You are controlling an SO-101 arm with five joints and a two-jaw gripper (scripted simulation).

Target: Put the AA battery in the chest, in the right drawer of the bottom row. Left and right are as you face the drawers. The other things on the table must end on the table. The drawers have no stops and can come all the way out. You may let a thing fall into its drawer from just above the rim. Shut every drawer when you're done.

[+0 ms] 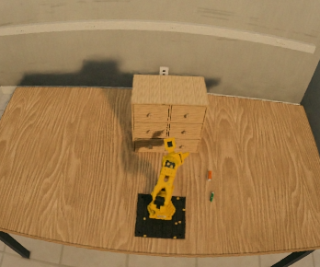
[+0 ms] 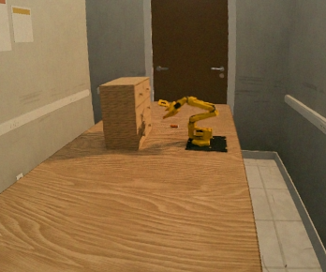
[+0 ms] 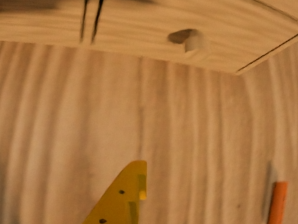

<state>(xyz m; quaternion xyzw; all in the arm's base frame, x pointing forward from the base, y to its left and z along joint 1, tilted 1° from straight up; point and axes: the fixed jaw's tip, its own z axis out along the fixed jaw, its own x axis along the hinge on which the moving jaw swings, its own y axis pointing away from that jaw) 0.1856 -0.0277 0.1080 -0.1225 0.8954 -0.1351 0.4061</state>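
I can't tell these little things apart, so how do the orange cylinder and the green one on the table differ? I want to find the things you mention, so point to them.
The orange cylinder (image 1: 210, 175) lies nearer the chest; the green one (image 1: 211, 197) lies farther from it. Orange versus green bodies also distinguish them. Both are small and lie on the tabletop.

The chest (image 1: 170, 89) (image 2: 119, 113) and tabletop (image 1: 88, 184) (image 2: 137, 206) (image 3: 115, 105) look like pale, matt, grained wood.

Here's my desk (image 1: 97, 198) (image 2: 137, 211) (image 3: 110, 120), pale wood with wavy grain; on it stands a wooden chest (image 1: 168, 89) (image 2: 118, 114) (image 3: 130, 30); my black base plate (image 1: 143, 230) (image 2: 221, 146) lies in front; an orange cylinder (image 1: 210, 175) (image 2: 174, 126) (image 3: 278, 202) and a green one (image 1: 211, 196) lie near each other.
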